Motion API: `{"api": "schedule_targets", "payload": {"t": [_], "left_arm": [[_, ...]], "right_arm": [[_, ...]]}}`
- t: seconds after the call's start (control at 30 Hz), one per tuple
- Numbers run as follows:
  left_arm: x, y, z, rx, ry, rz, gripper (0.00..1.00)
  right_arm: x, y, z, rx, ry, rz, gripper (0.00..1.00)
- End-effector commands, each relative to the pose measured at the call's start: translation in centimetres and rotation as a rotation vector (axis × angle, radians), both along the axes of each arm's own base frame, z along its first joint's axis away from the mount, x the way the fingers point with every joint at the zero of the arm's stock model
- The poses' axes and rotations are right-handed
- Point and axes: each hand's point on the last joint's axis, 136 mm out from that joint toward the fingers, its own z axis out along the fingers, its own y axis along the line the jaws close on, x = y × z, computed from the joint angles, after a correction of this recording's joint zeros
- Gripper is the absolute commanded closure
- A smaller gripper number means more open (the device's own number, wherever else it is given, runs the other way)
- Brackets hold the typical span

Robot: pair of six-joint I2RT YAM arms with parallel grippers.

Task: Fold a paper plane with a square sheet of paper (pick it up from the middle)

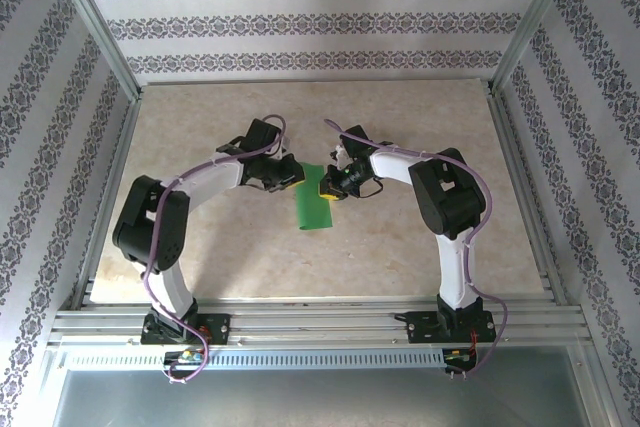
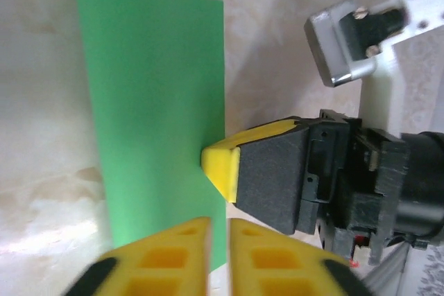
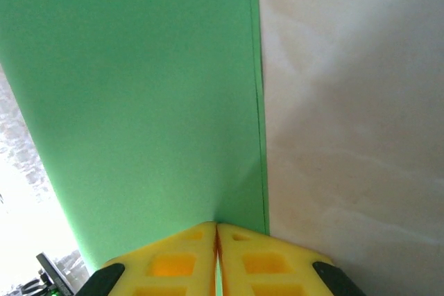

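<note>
Top external view is showing the square sheet of paper (image 1: pixel 312 209), folded to a narrow green rectangle, sitting around the middle of the tabletop (image 1: pixel 400 267), well apart from every edge, its long side running toward the near edge. The left claw (image 1: pixel 287 173) and right claw (image 1: pixel 327 187) are at its two long sides. Left wrist view is showing the left claw (image 2: pixel 218 230) closing in the air above the paper's (image 2: pixel 152 102) edge, just beside a yellow fingertip (image 2: pixel 222 170) of the right claw. Right wrist view is showing the right claw (image 3: pixel 216 230) clamping the paper (image 3: pixel 139 102) beside its doubled edge.
</note>
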Motion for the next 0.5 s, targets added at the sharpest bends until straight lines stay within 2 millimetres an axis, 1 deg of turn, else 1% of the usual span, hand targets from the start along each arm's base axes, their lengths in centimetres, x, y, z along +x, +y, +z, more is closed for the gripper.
{"api": "schedule_targets", "payload": {"t": [0.0, 0.03, 0.07, 0.17, 0.27, 0.4, 0.47], "left_arm": [[0.2, -1.7, -1.5, -0.116, 0.04, -0.012, 0.95], [0.0, -1.6, -2.2, -0.108, 0.057, -0.009, 0.99], [-0.1, -1.4, -3.1, -0.093, 0.073, -0.008, 1.0], [-0.4, -1.1, -4.6, -0.064, 0.098, -0.01, 1.0], [-0.7, -0.6, -5.6, -0.027, 0.115, -0.013, 1.0], [-1.2, 1.2, -6.7, 0.074, 0.139, -0.004, 1.0], [-1.5, 1.8, -7.1, 0.097, 0.15, -0.001, 1.0]], "right_arm": [[-1.9, -3.3, -4.7, -0.206, 0.094, -0.029, 0.86], [-1.9, -3.3, -4.7, -0.209, 0.094, -0.03, 0.86], [-2.0, -3.3, -4.8, -0.21, 0.095, -0.028, 0.86], [-2.2, -3.3, -4.9, -0.214, 0.103, -0.025, 0.86], [-2.4, -3.5, -5.0, -0.229, 0.106, -0.023, 0.86], [-2.6, -3.6, -5.3, -0.242, 0.111, -0.025, 0.86], [-2.5, -3.6, -5.4, -0.248, 0.112, -0.025, 0.86]]}}
